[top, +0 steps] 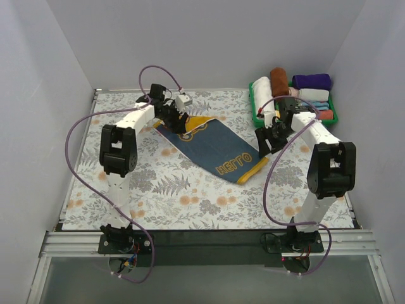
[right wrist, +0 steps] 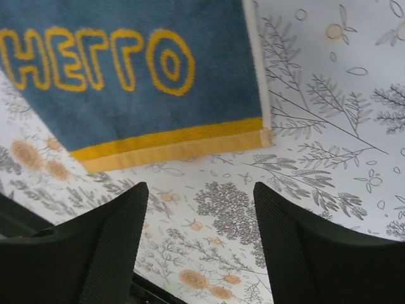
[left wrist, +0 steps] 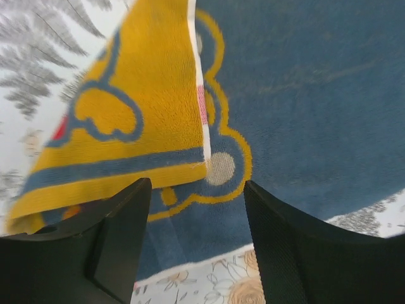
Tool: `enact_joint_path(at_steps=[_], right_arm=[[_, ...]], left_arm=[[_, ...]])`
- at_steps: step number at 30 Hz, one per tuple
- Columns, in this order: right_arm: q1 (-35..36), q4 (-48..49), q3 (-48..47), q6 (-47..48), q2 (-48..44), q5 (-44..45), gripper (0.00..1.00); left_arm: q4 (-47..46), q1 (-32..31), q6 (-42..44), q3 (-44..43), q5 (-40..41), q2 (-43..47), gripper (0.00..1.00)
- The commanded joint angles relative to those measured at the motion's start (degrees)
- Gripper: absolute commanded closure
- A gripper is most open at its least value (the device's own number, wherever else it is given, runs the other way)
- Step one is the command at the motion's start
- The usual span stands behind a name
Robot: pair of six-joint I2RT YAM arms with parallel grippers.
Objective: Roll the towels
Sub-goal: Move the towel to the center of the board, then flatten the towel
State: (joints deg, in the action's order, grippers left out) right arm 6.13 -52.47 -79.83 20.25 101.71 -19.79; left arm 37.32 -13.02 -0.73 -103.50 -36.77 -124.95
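Note:
The mustard-yellow and dark blue towel [top: 215,149] lies spread flat and diagonal on the floral table, with yellow lettering near its right end. Its far-left corner is folded over, showing a yellow flap [left wrist: 145,95] on the blue face [left wrist: 304,95]. My left gripper [top: 179,120] is open and empty just above that end, with the towel's edge between its fingers [left wrist: 196,247]. My right gripper [top: 264,142] is open and empty over bare table [right wrist: 199,247], just off the towel's yellow hem [right wrist: 171,145]. The rust-brown towel [top: 279,81] lies rolled in the tray.
A green plastic tray [top: 254,104] at the back right holds rolled cloths: white [top: 262,95], purple [top: 311,81] and others. The floral table cover [top: 190,196] ends at a dark front strip by the arm bases. Grey walls enclose three sides.

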Motion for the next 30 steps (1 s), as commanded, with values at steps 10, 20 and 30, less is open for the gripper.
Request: enact_joint_path(at_steps=[10,20,30], right_arm=[[-0.68,6.15,0.47,-5.75,6.39,6.0,0.43],[-0.59,7.2,0.73,-7.5,9.47,5.28,0.54],[-0.51,8.17,3.98,-7.42,9.56,9.42,0.99]], left_arm=[[-2.33,-3.42,2.93,-0.22,7.06,-4.08,0.57],[-4.89,-4.21,2.32,0.85,9.7,-4.78,0.81],[-4.89,-4.21,1.17,-0.65,7.07,-3.03,1.0]])
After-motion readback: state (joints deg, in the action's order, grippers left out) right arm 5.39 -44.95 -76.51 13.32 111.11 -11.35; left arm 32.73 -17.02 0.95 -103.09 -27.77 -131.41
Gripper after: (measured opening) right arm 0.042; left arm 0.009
